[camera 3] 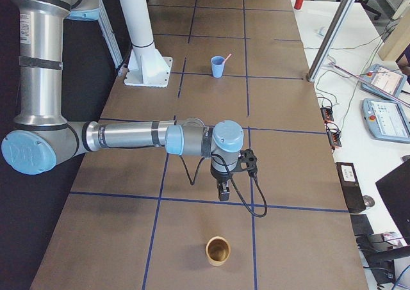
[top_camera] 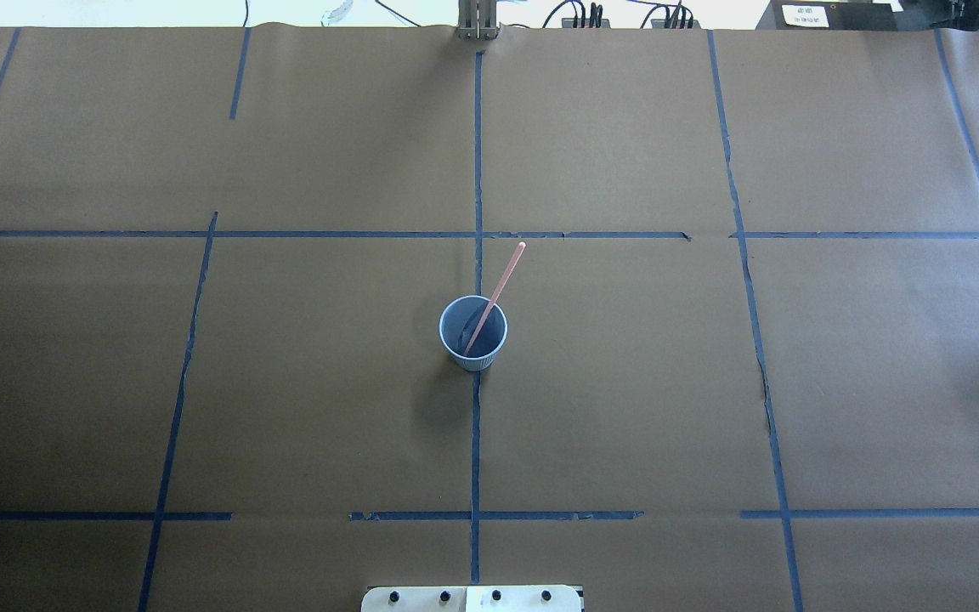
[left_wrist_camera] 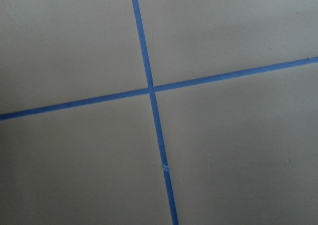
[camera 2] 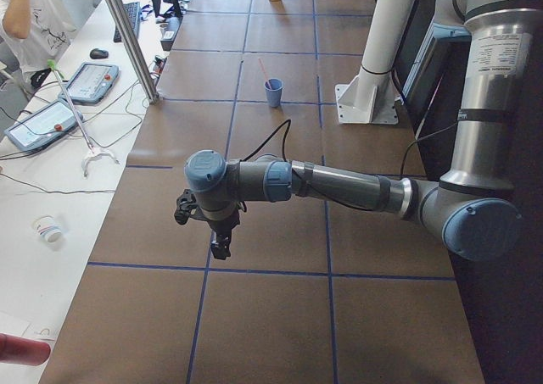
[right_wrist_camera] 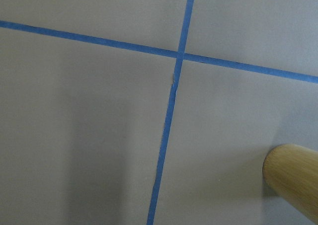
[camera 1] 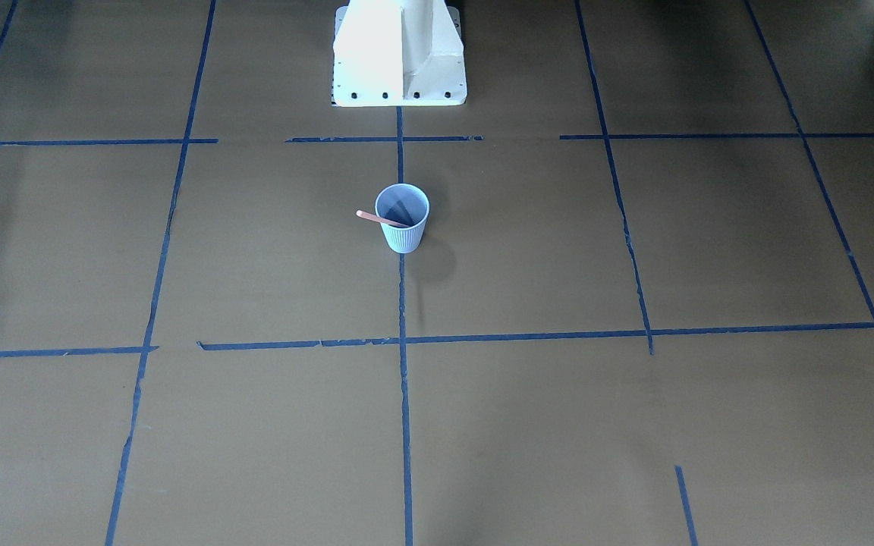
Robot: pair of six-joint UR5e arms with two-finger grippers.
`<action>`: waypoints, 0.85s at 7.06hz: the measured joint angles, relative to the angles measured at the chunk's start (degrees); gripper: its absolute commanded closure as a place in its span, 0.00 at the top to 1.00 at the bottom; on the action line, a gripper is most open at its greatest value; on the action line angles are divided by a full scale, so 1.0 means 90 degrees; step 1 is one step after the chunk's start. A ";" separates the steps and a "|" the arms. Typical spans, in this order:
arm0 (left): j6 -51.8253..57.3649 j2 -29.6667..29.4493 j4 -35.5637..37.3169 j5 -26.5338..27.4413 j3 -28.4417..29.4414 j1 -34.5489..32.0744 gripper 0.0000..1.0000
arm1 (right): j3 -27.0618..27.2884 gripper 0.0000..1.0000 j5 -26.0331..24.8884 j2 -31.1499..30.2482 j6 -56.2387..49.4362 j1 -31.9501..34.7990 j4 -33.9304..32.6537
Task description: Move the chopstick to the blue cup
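The pale blue ribbed cup [camera 1: 403,227] stands upright at the table's middle, on a tape line; it also shows in the overhead view [top_camera: 472,353]. One pinkish-orange chopstick [top_camera: 500,285] stands in it, leaning over the rim [camera 1: 371,218]. My left gripper [camera 2: 219,248] hangs over the table's left end, far from the cup. My right gripper [camera 3: 222,193] hangs over the right end, also far from it. Each shows in a side view only, so I cannot tell whether it is open or shut. Neither wrist view shows fingers.
A wooden cup [camera 3: 218,250] stands on the table's right end near my right gripper, and its side shows in the right wrist view [right_wrist_camera: 293,180]. The white robot base [camera 1: 399,53] stands behind the blue cup. Blue tape lines cross the brown paper.
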 measured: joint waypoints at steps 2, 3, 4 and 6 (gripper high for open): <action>-0.0119 0.0053 -0.0135 -0.0034 0.0131 -0.0010 1.00 | 0.0040 1.00 0.0022 0.0066 0.0048 -0.0010 -0.0051; -0.0343 0.0113 -0.0111 -0.0032 -0.0078 -0.0013 1.00 | -0.0003 1.00 0.0023 0.0138 0.0075 -0.0028 -0.0055; -0.0559 0.0212 -0.0079 -0.0018 -0.0327 -0.0013 1.00 | -0.0063 1.00 0.0020 0.0175 0.0092 -0.0057 -0.0057; -0.0604 0.0543 -0.0131 0.0065 -0.0630 -0.0028 1.00 | -0.0183 1.00 0.0035 0.0244 0.0106 -0.0123 -0.0058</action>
